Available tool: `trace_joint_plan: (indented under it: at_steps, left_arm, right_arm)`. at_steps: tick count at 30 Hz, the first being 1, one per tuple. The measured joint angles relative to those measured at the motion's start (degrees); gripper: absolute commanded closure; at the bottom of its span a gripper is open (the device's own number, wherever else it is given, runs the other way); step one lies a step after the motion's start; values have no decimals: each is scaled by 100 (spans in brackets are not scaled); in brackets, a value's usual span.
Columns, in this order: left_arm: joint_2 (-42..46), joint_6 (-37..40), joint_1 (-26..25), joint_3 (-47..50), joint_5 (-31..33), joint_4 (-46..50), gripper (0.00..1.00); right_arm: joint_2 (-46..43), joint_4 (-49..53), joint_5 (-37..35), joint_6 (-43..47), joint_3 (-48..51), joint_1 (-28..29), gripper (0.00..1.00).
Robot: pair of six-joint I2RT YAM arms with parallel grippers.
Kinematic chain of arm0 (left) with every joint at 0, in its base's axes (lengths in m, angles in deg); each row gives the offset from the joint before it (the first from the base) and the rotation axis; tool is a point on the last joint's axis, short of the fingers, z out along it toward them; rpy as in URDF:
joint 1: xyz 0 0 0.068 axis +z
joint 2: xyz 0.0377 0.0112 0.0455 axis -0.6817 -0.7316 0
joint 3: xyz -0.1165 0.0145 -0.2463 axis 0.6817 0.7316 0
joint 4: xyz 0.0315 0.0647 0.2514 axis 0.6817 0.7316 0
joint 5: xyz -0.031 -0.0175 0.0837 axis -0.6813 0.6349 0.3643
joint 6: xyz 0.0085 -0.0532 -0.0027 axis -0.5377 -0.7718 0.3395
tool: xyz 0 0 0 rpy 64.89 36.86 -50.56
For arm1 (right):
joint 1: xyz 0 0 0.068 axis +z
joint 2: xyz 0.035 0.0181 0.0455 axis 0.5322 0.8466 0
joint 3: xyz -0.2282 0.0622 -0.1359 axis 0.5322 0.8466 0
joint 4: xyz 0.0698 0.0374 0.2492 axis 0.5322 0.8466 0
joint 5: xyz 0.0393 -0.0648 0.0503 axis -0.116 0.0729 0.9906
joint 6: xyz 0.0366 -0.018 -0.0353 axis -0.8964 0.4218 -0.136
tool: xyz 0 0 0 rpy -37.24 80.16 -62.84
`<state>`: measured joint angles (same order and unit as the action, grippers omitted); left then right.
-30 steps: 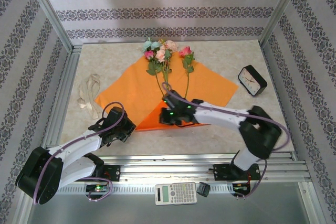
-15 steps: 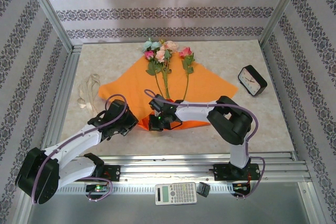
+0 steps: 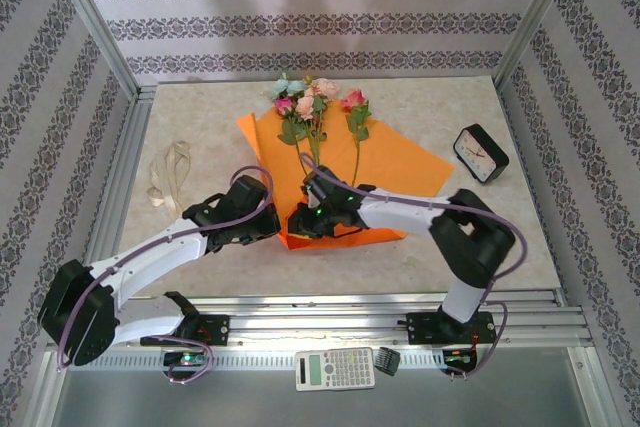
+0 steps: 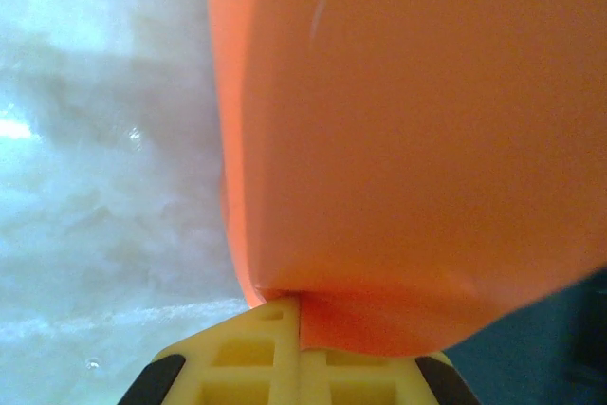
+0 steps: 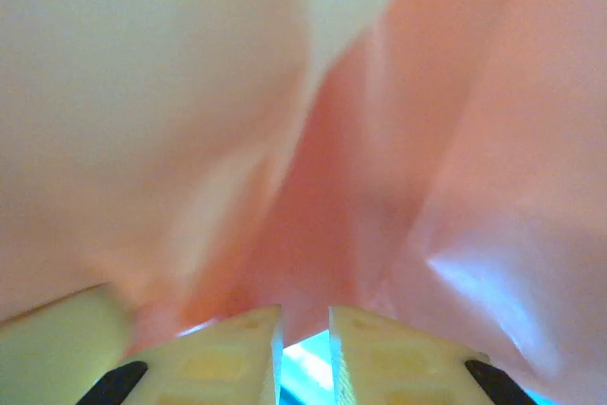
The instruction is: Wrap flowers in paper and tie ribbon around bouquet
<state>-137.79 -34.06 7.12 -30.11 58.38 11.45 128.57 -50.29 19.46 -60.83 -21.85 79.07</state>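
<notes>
Orange paper fills right side and top, very close, slightly blurred. Surface smooth, one faint short crease mark high up. Left edge of sheet runs down as curved fold. Lower edge gathers into seam between yellow fingers of left gripper. Jaws pressed together, paper pinched between them. Pale marbled table at left, out of focus, glare patches. Dark blurred patch low right, cannot identify.

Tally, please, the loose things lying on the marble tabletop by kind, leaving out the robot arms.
Flower bunch: 1
Orange paper: 1
Ribbon: 1
Clock: 1
Total: 4
</notes>
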Motion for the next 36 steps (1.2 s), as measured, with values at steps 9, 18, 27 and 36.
trace_joint_plan:
  at_steps: [9, 18, 27, 36]
  left_arm:
    - [-791, 734, -345, -885, 48, 267, 100]
    - [-1880, 1672, -844, -1698, 35, 452, 100]
    - [-2481, 2072, -984, -1768, -72, 354, 90]
    - [-2605, 2070, -994, -1742, -267, -15, 92]
  right_arm:
    - [-695, -164, -72, -151, 1178, -776, 99]
    - [-125, -885, -31, -605, 1521, -846, 99]
    - [-887, -791, -273, -894, 1880, -973, 73]
    - [-2789, -455, -855, -881, 2221, -1491, 51]
